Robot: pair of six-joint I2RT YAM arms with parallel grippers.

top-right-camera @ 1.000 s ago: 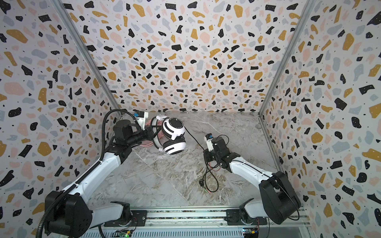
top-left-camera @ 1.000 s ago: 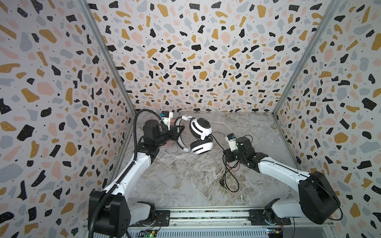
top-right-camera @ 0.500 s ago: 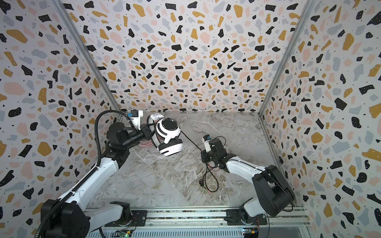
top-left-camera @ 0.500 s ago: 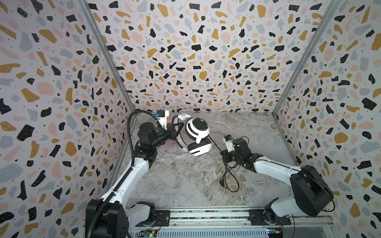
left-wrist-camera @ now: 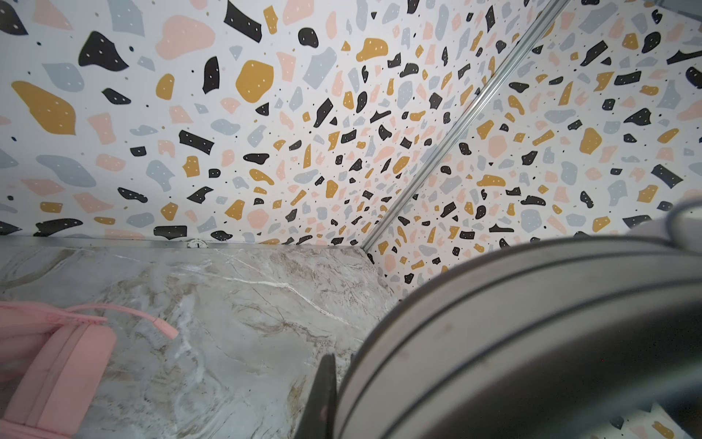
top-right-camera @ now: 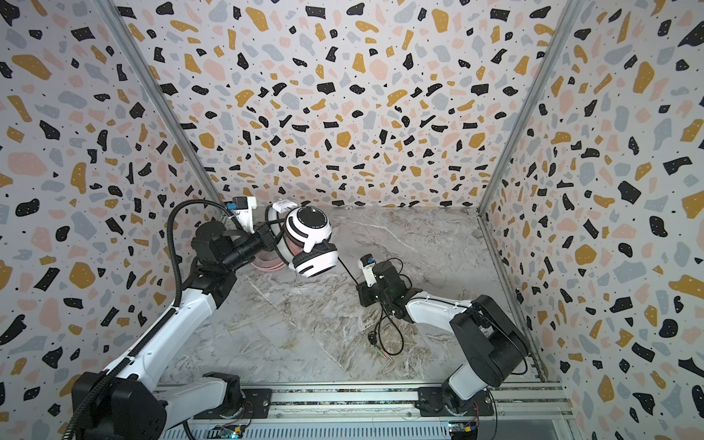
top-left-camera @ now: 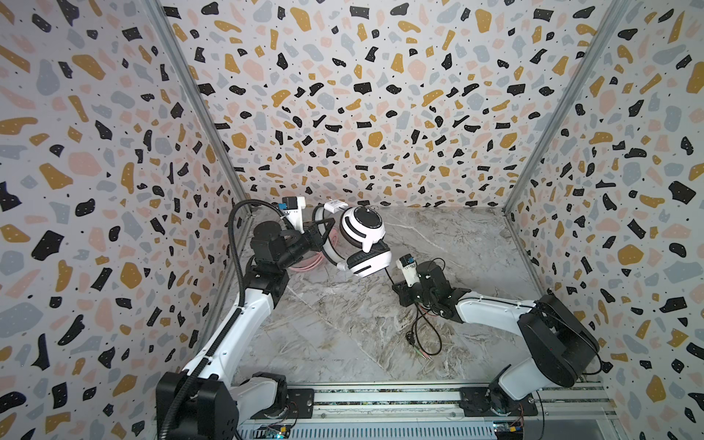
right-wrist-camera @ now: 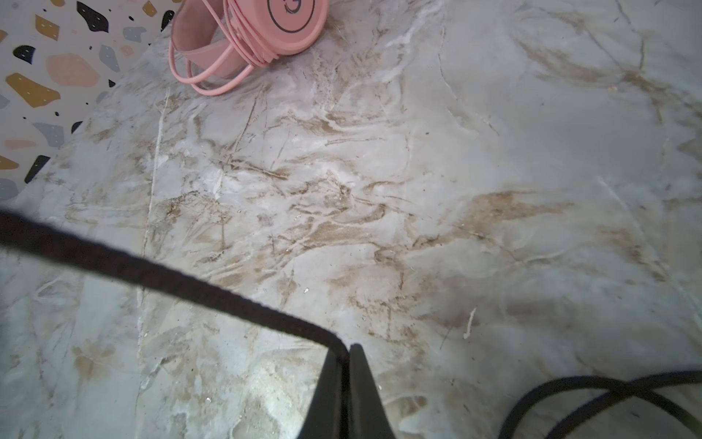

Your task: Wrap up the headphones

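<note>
The white-and-black striped headphones (top-left-camera: 362, 225) (top-right-camera: 308, 228) hang above the marble table, near its back left. My left gripper (top-left-camera: 323, 233) (top-right-camera: 272, 233) is shut on their band; the lower right of the left wrist view is filled by the band's grey curve (left-wrist-camera: 532, 342) beside one finger (left-wrist-camera: 323, 395). Their black cable (top-left-camera: 388, 275) (right-wrist-camera: 152, 270) runs taut from the lower ear cup to my right gripper (top-left-camera: 396, 286) (top-right-camera: 360, 290) (right-wrist-camera: 347, 347), which is shut on it. The cable's slack (top-left-camera: 428, 335) lies looped on the table. The pink headphones (top-left-camera: 309, 261) (left-wrist-camera: 57, 365) (right-wrist-camera: 266, 26) lie behind, cable coiled round them.
Terrazzo-patterned walls (top-left-camera: 343, 114) close in the table on three sides, with the left wall close beside my left arm. The cable's plugs (top-left-camera: 423, 354) rest toward the front. Bare marble (top-left-camera: 324, 324) stretches between the two arms.
My left gripper has lifted the striped headphones a little higher. My right gripper has followed to the left, still holding the cable.
</note>
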